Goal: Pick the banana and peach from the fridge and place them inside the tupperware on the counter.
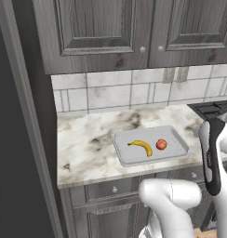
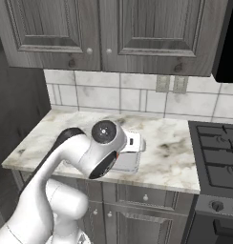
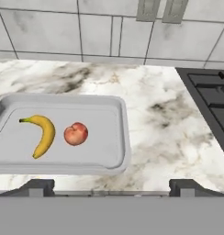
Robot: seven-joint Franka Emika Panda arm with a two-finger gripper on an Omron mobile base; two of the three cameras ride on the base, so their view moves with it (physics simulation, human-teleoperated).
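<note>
Banana (image 3: 42, 135) and peach (image 3: 76, 134) both lie in the tupperware (image 3: 124, 137) on the surface (image 3: 169, 133), ahead-left of the wide, empty fingers (image 3: 40, 187) — job looks finished.

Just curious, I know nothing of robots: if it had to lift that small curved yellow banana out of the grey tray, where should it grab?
Probably mid-curve, from above: the small curved yellow banana lies flat in the shallow light-grey tray, apart from the round red-orange peach.
</note>
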